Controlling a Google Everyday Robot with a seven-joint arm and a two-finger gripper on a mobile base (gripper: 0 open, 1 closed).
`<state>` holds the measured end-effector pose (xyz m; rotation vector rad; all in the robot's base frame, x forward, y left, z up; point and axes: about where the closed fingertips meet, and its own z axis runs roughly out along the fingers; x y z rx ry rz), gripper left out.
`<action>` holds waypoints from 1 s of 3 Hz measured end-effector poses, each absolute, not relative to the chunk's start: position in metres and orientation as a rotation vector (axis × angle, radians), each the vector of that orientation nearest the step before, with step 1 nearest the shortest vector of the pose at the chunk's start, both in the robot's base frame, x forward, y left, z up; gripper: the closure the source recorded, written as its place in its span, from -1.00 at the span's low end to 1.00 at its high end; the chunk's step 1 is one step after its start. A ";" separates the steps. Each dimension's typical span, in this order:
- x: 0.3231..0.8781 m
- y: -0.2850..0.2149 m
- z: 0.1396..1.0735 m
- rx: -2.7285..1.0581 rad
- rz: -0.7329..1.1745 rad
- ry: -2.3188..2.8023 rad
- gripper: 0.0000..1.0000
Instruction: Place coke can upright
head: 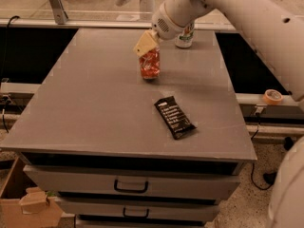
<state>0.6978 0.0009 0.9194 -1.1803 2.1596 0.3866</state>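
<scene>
The coke can [150,65], red-orange with white lettering, stands upright on the grey table top [95,103], a little behind its middle. My gripper [148,45] reaches down from the upper right and is closed around the can's top end. A beige finger [145,43] covers the top of the can, so its silver lid is hidden.
A white-and-green can [184,36] stands behind the arm near the table's far edge. A black wrapped snack bar [175,117] lies right of centre. A tape roll [272,96] sits on a ledge at the right. Drawers [130,185] are below the front edge, and a cardboard box [28,204] stands on the floor.
</scene>
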 end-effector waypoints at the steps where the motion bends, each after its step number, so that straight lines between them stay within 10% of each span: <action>1: 0.694 -0.003 0.910 -1.184 0.438 2.140 1.00; 3: 0.692 -0.004 0.912 -1.196 0.433 2.120 1.00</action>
